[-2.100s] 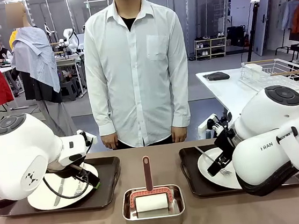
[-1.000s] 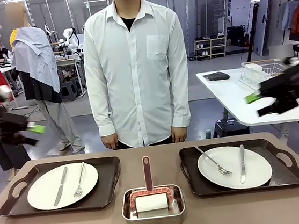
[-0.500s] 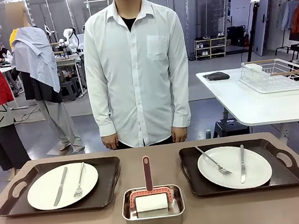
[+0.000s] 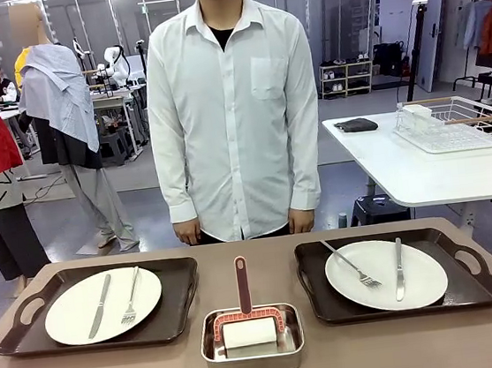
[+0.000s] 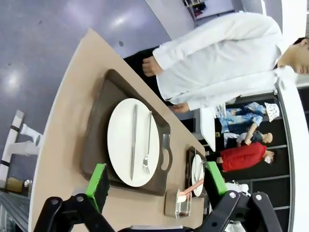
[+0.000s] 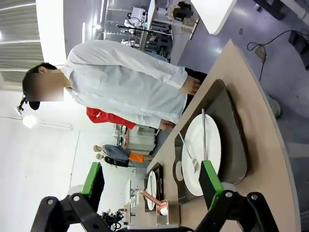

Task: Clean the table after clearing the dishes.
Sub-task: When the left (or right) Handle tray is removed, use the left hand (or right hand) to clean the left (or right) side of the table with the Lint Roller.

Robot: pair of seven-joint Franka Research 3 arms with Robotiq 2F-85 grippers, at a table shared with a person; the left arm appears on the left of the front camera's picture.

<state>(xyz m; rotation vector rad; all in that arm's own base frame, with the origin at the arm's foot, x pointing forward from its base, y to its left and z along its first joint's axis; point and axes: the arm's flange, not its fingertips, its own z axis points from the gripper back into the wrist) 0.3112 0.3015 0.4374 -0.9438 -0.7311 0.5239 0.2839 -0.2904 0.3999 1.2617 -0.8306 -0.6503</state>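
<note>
Fingers (image 5: 99,181) wide apart, both grippers (image 5: 157,180) (image 6: 150,179) empty

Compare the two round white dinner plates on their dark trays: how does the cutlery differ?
On the left round white plate the left-plate knife lies left of the left-plate fork; on the right round white plate the right-plate fork lies left of the right-plate knife. The left plate's pair lies close and nearly parallel; the right plate's fork slants away from its knife. Both plates sit on dark handled trays.
</note>
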